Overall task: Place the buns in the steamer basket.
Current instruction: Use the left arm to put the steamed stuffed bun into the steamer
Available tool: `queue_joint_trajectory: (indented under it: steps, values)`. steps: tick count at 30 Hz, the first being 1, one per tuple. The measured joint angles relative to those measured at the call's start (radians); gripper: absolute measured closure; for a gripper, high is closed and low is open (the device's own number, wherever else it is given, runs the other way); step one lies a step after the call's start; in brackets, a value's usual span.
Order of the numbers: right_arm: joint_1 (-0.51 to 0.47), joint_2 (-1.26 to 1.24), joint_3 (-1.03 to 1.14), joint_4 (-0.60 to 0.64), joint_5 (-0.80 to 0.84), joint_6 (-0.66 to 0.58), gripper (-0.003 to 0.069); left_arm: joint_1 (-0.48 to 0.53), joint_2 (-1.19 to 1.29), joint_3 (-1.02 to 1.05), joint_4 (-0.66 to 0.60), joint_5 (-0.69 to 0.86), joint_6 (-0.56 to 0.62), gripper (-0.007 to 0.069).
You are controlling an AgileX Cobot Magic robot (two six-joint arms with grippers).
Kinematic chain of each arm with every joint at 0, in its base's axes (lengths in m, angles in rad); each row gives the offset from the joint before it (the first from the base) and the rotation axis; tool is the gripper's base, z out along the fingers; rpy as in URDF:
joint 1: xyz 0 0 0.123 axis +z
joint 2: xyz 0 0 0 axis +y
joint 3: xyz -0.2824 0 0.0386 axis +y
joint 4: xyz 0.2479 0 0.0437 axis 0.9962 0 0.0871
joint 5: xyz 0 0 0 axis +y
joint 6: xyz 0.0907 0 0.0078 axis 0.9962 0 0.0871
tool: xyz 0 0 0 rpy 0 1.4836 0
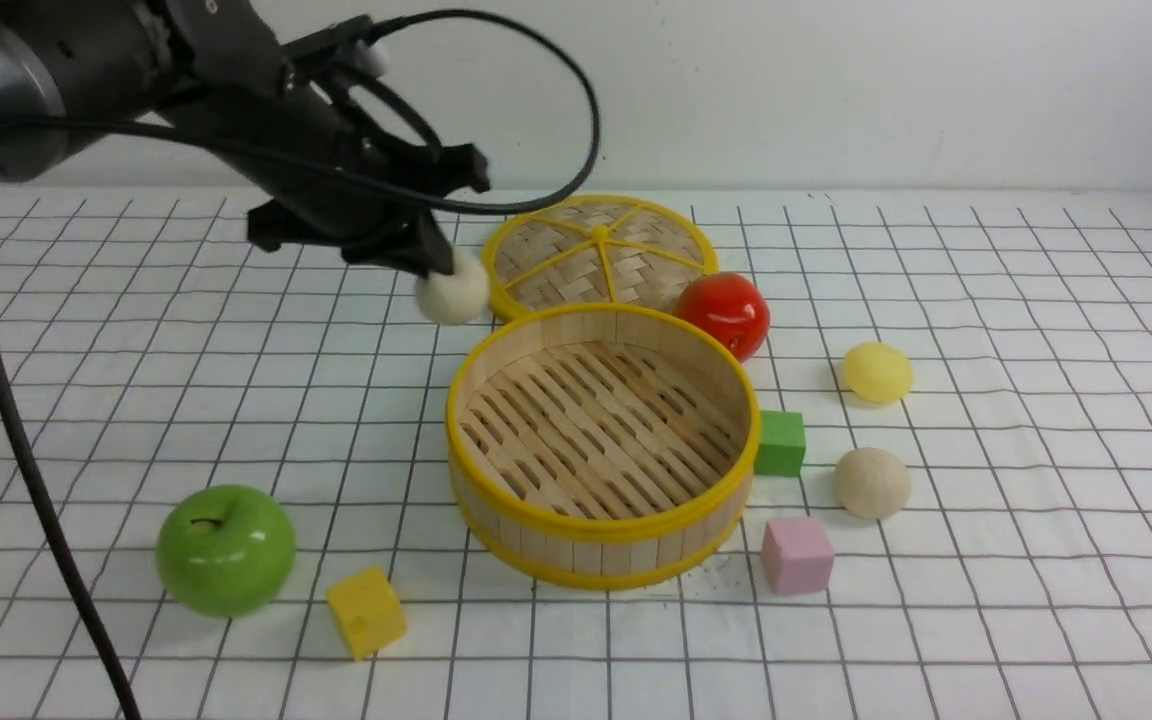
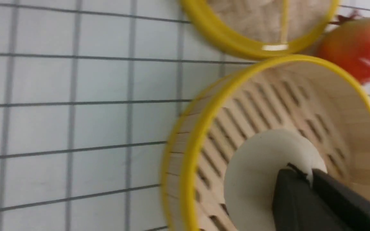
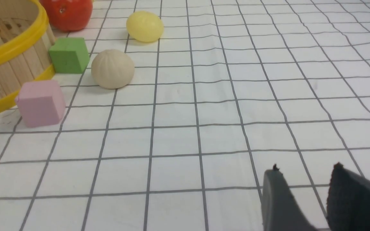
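A cream bun hangs in the air just off the far left rim of the steamer basket, and my left gripper is shut on it. In the left wrist view that bun shows against the slatted floor of the basket, pinched by the left gripper. To the right of the basket, a pale yellow bun and a beige bun lie on the cloth. My right gripper stands open over bare cloth, well away from the beige bun and the yellow bun. It does not show in the front view.
The woven lid lies flat behind the basket, and a red apple touches the basket's far right. A green cube and a pink cube sit by its right wall. A green apple and a yellow cube lie front left.
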Motion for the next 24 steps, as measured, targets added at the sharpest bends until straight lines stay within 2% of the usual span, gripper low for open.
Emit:
queue_joint_trajectory:
  steps: [5,12,16,21,22,24]
  values:
    - [0.0,0.0,0.0,0.0,0.0,0.0,0.0419,-0.112,0.084,0.0,-0.033,0.0,0.042,0.0631]
    - [0.0,0.0,0.0,0.0,0.0,0.0,0.0419,-0.147,0.212,0.001,-0.023,0.029,0.043,0.062]
    - [0.0,0.0,0.0,0.0,0.0,0.0,0.0419,-0.151,0.213,0.001,-0.023,0.027,0.043,0.0583]
    - [0.0,0.0,0.0,0.0,0.0,0.0,0.0419,-0.151,0.21,0.001,-0.004,0.029,0.043,0.0473]
    - [0.0,0.0,0.0,0.0,0.0,0.0,0.0419,-0.151,0.21,0.001,0.002,0.03,0.032,0.041]
    - [0.0,0.0,0.0,0.0,0.0,0.0,0.0419,-0.151,0.209,0.001,0.005,0.03,0.015,0.0338]
